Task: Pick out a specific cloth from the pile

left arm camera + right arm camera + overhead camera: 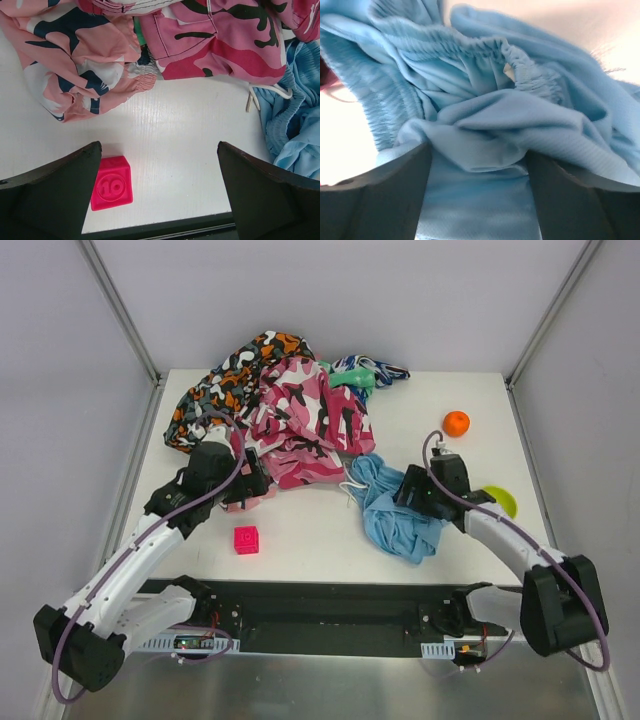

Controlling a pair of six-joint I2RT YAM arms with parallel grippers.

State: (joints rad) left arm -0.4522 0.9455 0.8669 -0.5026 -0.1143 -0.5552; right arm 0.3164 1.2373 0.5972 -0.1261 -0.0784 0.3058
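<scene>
Top external view shows the light-blue cloth (392,518) crumpled on the white table (310,540), right of centre, its far edge meeting the pile (300,405) of camouflage cloths. White drawstrings (265,93) trail from its left side. The right gripper (410,490) presses into it. The right wrist view shows its jaws apart with a bunched fold between them. The left gripper (159,146) hovers by the pile's near-left edge, jaws wide apart, holding nothing. A pink cube (111,182) sits just beside one finger. An orange ball (456,423) lies far right.
</scene>
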